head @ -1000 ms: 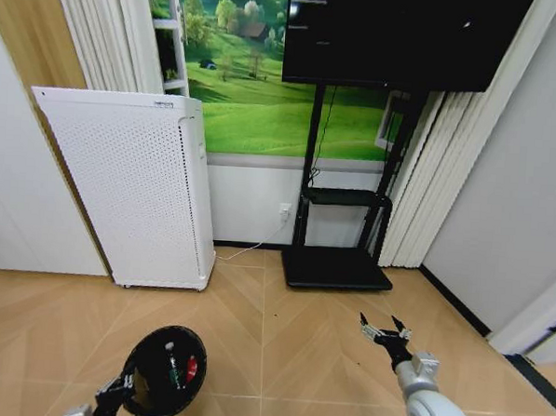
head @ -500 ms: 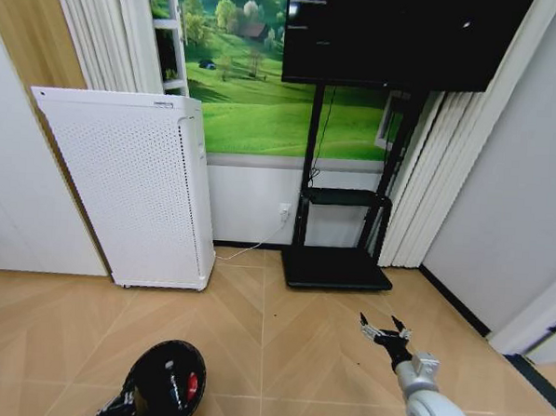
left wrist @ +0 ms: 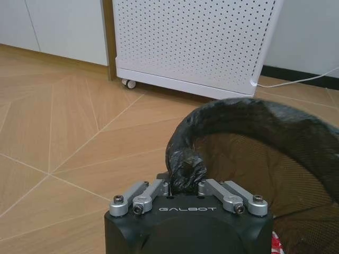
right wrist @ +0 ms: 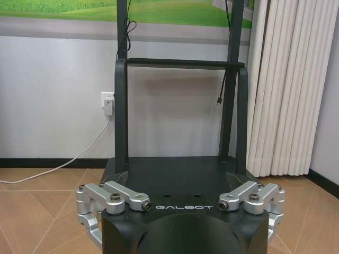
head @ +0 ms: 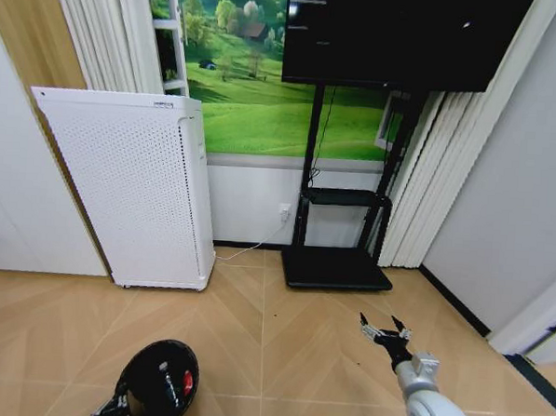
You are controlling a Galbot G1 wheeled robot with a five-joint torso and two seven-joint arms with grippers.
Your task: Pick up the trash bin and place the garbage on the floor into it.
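The black trash bin (head: 157,383) hangs low over the floor (head: 279,357) at the bottom left of the head view, its mouth tilted toward me. My left gripper (left wrist: 184,185) is shut on the bin's rim (left wrist: 249,111), pinching the bunched black liner bag (left wrist: 185,166). A red piece of garbage (head: 187,382) lies inside the bin, and a red-and-white scrap (left wrist: 275,244) shows at the bin's bottom in the left wrist view. My right gripper (head: 386,330) hovers open above the floor on the right, holding nothing; its fingers (right wrist: 114,198) are spread wide.
A white perforated air purifier (head: 130,186) stands against the wall at left, with a white cable (left wrist: 296,80) beside it. A black TV stand (head: 339,262) with a screen stands ahead of the right gripper. White curtains (right wrist: 283,84) hang at right.
The left gripper and the bin have dropped lower and slightly left in the head view, with the bin's mouth tilting more. The right arm has not moved.
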